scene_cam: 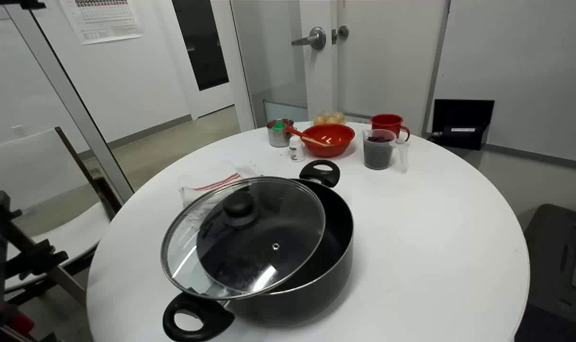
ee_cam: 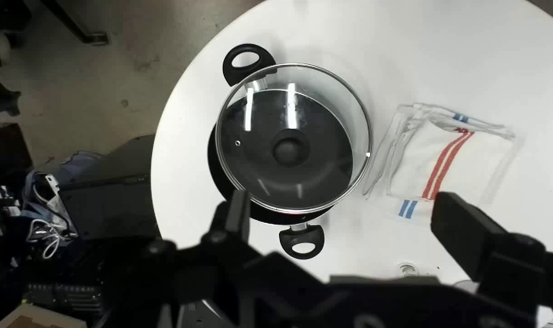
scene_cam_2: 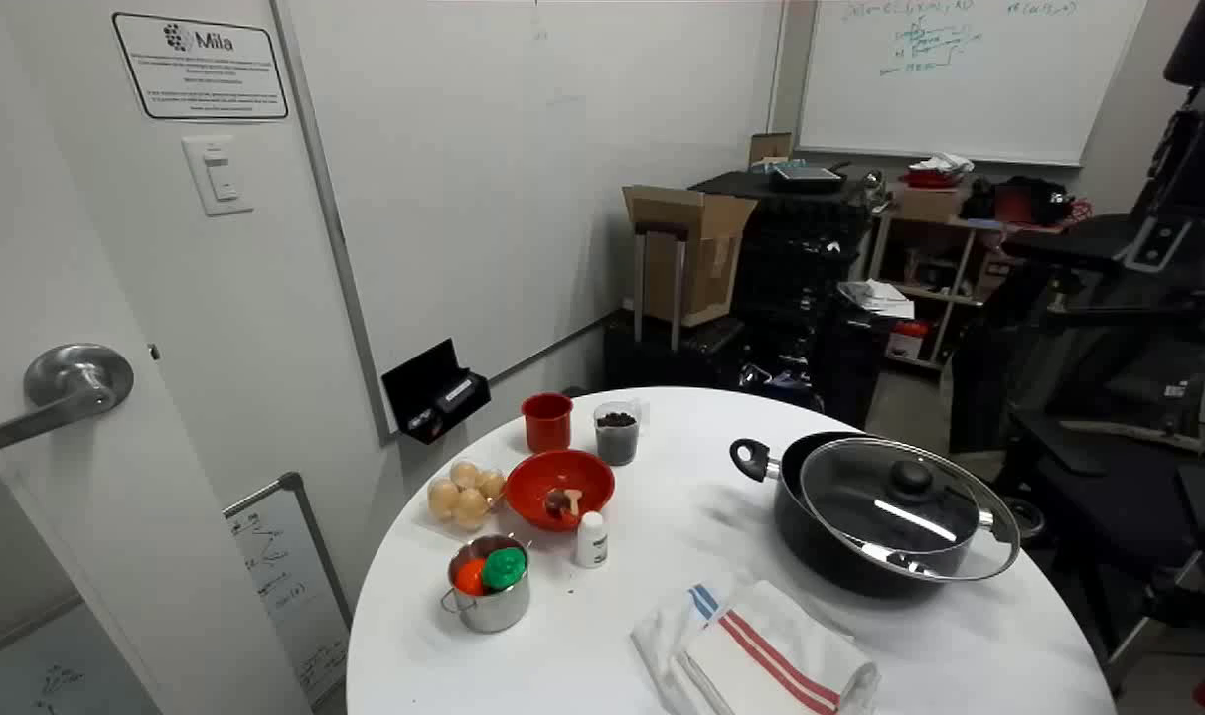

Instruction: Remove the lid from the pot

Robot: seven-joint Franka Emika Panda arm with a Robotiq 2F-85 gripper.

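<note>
Spread wide, the claw (ee_cam: 341,212) holds nothing. The see-through lid (scene_cam: 242,237) sits on the black pot (scene_cam: 316,300), off to one side. Farther back in an exterior view, a red bowl (scene_cam: 330,150) stands by a white bottle (scene_cam: 297,149).

Lid (scene_cam: 242,237): large, round, clear glass with a metal rim, dark centre knob upward. It rests off-centre on the pot (scene_cam: 316,294), overhanging the rim above one handle's base and leaving a crescent of the opening uncovered; level or tilted cannot be confirmed. Pot: wide, black, dark inside, two loop handles, upright on the white table (scene_cam: 435,237).
</note>
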